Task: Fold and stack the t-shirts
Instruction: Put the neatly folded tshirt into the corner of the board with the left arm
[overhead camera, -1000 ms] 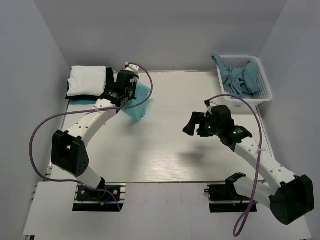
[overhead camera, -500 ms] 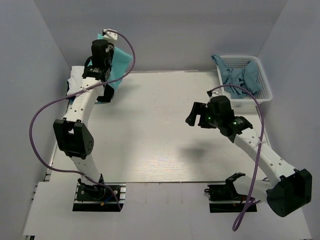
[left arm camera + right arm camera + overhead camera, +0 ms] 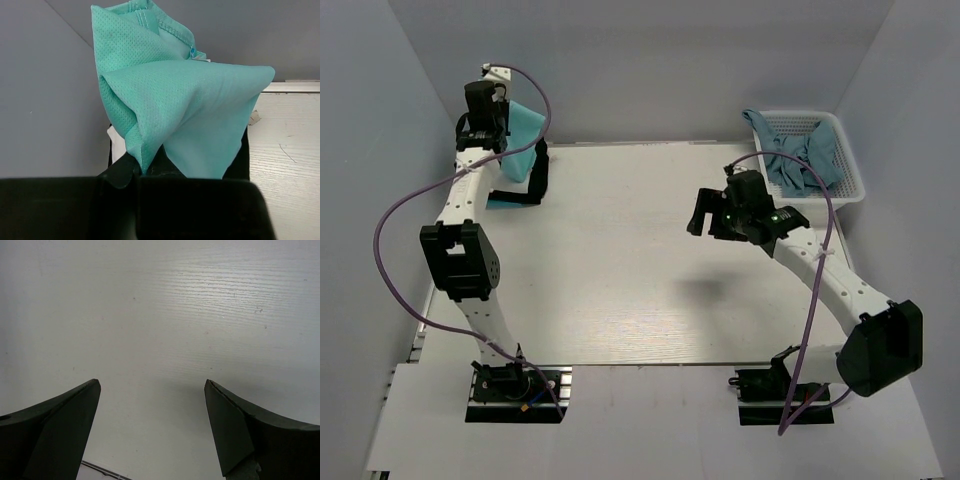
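- The left arm reaches out long to the far-left corner of the counter [image 3: 620, 290], its links nearly straight and its wrist lifted high against the back wall.
- The left end effector [image 3: 488, 128] points nearly sideways and is closed tight on a bunched fold of the turquoise-green t-shirt [image 3: 523, 140].
- In the left wrist view the left end effector [image 3: 142, 172] pinches the cloth at the bottom edge. The turquoise-green t-shirt [image 3: 175, 105] spreads out from it in loose folds, with its stitched collar at the top and a small neck label [image 3: 199, 56] beside it.
- The shirt hangs in the air over the far-left corner, above a folded black t-shirt [image 3: 534, 172] that lies on the counter.
- The right arm is bent at the elbow and leans in from the near-right side, its forearm angled toward the middle of the counter.
- The right end effector [image 3: 700, 214] hovers above bare counter with its fingers spread wide and nothing between them.
- The right wrist view shows the same: two dark fingers [image 3: 60, 420] set far apart over the pale wood-grain surface.
- A white lattice basket [image 3: 853, 172] sits at the far-right corner and holds crumpled blue-grey cloth [image 3: 800, 160], well apart from both end effectors.
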`<state>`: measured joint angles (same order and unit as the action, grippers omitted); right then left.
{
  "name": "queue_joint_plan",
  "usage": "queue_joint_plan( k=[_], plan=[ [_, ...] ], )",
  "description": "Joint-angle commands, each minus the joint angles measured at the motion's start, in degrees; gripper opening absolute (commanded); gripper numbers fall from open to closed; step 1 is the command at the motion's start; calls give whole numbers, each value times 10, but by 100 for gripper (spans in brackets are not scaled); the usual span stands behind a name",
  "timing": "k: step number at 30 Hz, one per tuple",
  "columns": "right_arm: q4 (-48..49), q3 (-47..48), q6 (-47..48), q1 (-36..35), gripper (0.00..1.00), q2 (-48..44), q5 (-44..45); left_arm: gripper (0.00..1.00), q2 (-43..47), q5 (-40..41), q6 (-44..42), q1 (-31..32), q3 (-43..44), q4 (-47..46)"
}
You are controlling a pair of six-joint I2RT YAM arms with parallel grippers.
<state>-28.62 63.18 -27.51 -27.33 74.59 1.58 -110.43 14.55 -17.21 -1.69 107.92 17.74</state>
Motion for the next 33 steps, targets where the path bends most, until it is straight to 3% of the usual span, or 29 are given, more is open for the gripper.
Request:
queue_joint_plan(
  k=[1, 7, 8, 10, 11, 12, 13, 16, 22, 33],
  plan=[
    [-6, 36, 11, 3, 90, 18, 8, 0, 5, -25, 39, -27, -3, -28],
    [-8, 62, 11, 4, 90, 50, 3, 0, -27, -38, 75, -67, 5, -40],
    [-8, 64, 12, 4, 90, 55, 3, 8, -36, -38, 81, -75, 10, -40],
    [-9, 70, 11, 3, 90, 64, 4, 31, -53, -43, 89, -82, 10, -45],
    [-8, 72, 14, 3, 90, 66, 6, 77, -58, -35, 95, -88, 15, -46],
    [-11, 77, 15, 3, 90, 71, 6, 94, -65, -24, 103, -89, 22, -52],
    [-10, 80, 14, 3, 90, 80, 4, 100, -79, -15, 109, -95, 27, -53],
    [-13, 88, 16, 4, 90, 89, 0, 100, -111, 20, 139, -109, 89, -33],
    [-11, 98, 15, 4, 90, 105, -9, 100, -127, -28, 159, -115, 128, -10],
    [15, 63, 17, 5, 90, 103, -49, 100, -132, -248, 169, -83, 89, 33]
  ],
)
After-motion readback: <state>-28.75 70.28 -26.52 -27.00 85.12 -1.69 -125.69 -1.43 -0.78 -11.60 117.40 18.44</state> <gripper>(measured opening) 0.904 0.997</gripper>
